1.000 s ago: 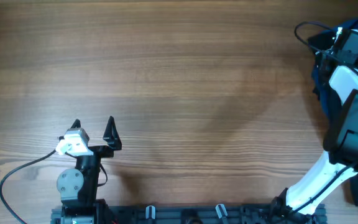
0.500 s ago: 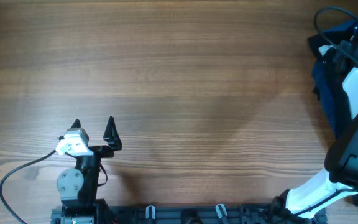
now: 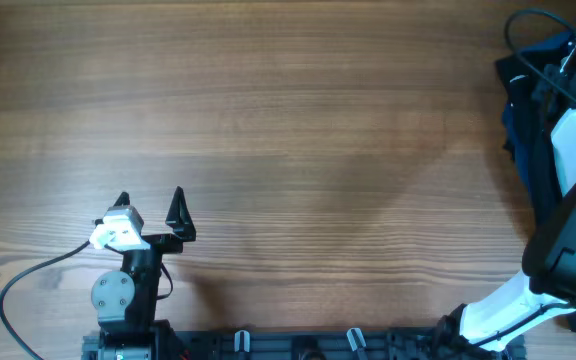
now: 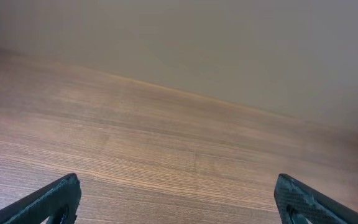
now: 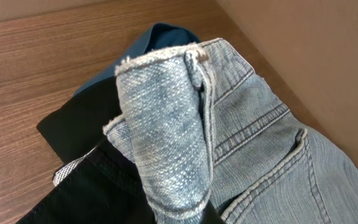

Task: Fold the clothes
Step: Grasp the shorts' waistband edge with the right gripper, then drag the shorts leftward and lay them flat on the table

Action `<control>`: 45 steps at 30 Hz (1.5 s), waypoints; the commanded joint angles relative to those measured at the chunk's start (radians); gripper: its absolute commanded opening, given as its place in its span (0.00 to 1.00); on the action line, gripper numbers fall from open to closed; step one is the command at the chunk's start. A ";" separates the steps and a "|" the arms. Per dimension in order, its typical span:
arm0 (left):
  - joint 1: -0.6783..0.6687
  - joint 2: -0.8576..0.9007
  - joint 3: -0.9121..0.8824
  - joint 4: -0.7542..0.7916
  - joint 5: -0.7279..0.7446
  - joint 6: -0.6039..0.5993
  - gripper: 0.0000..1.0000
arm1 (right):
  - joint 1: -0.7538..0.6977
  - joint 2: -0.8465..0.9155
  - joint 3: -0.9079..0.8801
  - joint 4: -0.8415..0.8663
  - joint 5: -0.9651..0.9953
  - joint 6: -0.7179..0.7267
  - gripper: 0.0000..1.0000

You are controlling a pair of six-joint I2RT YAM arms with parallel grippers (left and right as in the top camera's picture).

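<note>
The light blue faded denim garment (image 5: 166,143) fills the right wrist view. A frayed fold of it rises toward the camera, and a stitched pocket and seams lie to the right. My right gripper (image 3: 568,55) is at the table's far right edge over the clothes pile. It looks shut on that denim fold, with its fingers mostly hidden under the cloth. My left gripper (image 3: 150,205) is open and empty at the front left, with bare wood between its fingers (image 4: 179,199).
A black garment (image 5: 86,186) and a dark blue one (image 5: 160,34) lie under and beside the denim, and show as a dark heap (image 3: 523,130) in the overhead view. The wooden table (image 3: 268,120) spreads left of it. A cable loops at the front left (image 3: 28,280).
My right arm has risen, then held still. The left arm has not moved.
</note>
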 commanded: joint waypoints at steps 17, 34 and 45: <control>0.009 -0.003 -0.006 -0.004 -0.006 0.010 1.00 | 0.213 -0.312 0.013 -0.006 -0.109 0.021 0.04; 0.009 -0.003 -0.006 -0.004 -0.006 0.010 1.00 | 0.792 -0.157 0.012 0.006 -0.332 0.354 0.04; 0.009 -0.003 -0.006 -0.004 -0.006 0.010 1.00 | 1.107 0.090 0.012 0.196 -0.491 0.517 0.06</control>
